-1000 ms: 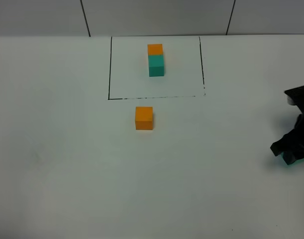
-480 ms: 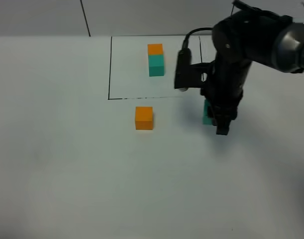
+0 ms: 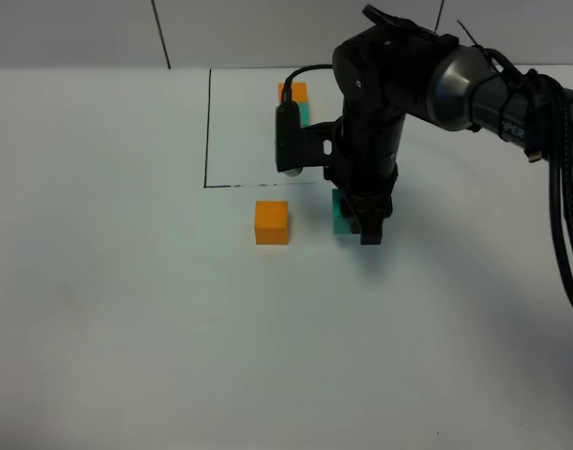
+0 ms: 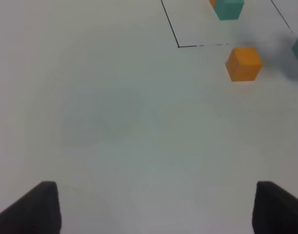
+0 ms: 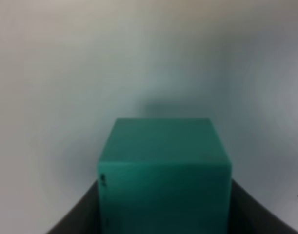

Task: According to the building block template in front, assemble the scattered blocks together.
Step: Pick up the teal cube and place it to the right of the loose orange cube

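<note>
The building block template (image 3: 292, 92), an orange cube joined to a teal one, stands inside the black-lined rectangle (image 3: 208, 131) at the back, partly hidden by the right arm. A loose orange block (image 3: 272, 222) sits just in front of the rectangle and also shows in the left wrist view (image 4: 244, 63). My right gripper (image 3: 361, 225) is shut on the loose teal block (image 3: 340, 214), a short gap to the right of the orange one. The right wrist view shows that teal block (image 5: 163, 165) between dark fingers. My left gripper (image 4: 156, 209) is open over bare table.
The white table (image 3: 127, 309) spreads out wide to the left and front. A grey wall with dark seams (image 3: 160, 33) runs along the back. The right arm's cables (image 3: 558, 187) hang at the right edge.
The right arm has swept in from the table's right edge, carrying the teal block leftward to just right of the orange block. The orange block and template have not moved.
</note>
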Tool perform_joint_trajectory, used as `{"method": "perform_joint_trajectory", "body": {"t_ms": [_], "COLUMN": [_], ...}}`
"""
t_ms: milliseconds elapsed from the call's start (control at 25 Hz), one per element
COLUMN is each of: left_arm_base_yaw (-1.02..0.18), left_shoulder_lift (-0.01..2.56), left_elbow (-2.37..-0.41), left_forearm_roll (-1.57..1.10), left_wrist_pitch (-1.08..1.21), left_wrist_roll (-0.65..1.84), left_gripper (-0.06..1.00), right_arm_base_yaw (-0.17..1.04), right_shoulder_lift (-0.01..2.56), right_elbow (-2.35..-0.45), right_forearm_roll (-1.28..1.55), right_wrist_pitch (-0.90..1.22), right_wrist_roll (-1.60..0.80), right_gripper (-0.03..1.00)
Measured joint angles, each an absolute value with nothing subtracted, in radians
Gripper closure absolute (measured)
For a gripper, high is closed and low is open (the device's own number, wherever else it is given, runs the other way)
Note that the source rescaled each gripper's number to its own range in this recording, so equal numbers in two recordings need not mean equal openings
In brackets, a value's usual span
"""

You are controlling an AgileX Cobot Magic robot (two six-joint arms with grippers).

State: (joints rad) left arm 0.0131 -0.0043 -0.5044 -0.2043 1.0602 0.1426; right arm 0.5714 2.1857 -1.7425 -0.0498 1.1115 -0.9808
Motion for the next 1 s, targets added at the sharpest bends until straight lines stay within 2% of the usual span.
{"method": "perform_joint_trajectory", "body": {"t_ms": [560,1000], "left_arm_base_yaw": [0.013,0.013], "left_shoulder_lift": [-0.004,-0.004], "left_elbow": [-0.504,-0.504], "left_forearm_roll": [-0.204,-0.204], "left_wrist_pitch": [1.060,1.060], "left_wrist_roll": [0.143,0.143], "left_gripper": [0.11,0.11], "right_arm_base_yaw": [0.589,0.593], "right_shoulder_lift": [2.322,2.362], "right_elbow": [-1.878,-1.887], "right_forearm_roll": [0.007,0.062], "right_wrist_pitch": [1.120,1.077], "right_wrist_roll": [-0.992,-0.994], "right_gripper": [0.96,0.96]}}
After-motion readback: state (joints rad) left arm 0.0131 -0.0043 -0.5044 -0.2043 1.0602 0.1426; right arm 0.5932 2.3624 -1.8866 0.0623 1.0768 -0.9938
